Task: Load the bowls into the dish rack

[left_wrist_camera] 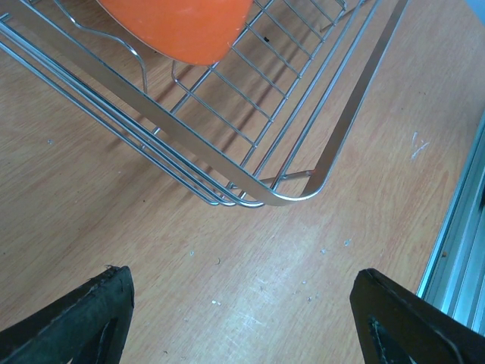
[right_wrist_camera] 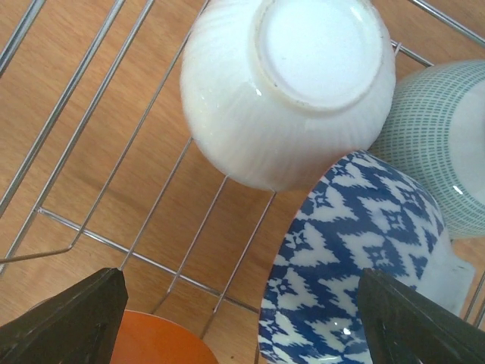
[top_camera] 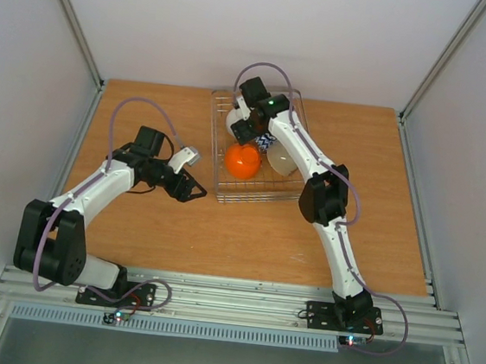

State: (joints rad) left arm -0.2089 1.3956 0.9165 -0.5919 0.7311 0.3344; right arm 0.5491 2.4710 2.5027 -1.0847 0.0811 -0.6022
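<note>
The wire dish rack (top_camera: 224, 193) stands at the table's middle back. In it are an orange bowl (top_camera: 242, 161), a white bowl (top_camera: 235, 120), a blue-and-white zigzag bowl (top_camera: 267, 141) and a beige bowl (top_camera: 282, 161). My right gripper (top_camera: 245, 132) hovers open and empty over the rack. Its view shows the white bowl (right_wrist_camera: 288, 83) upside down, the zigzag bowl (right_wrist_camera: 356, 258) beside it, a pale bowl with fine dashes (right_wrist_camera: 443, 144) and the orange bowl's edge (right_wrist_camera: 155, 341). My left gripper (top_camera: 195, 192) is open and empty over the table, just left of the rack's near corner (left_wrist_camera: 292, 196). No red-patterned bowl is in view.
The wooden table (top_camera: 134, 223) is bounded by grey walls on both sides and at the back. A ribbed metal rail (top_camera: 230, 302) runs along the near edge, also seen in the left wrist view (left_wrist_camera: 462, 243). The orange bowl (left_wrist_camera: 182, 26) sits near the rack's left side.
</note>
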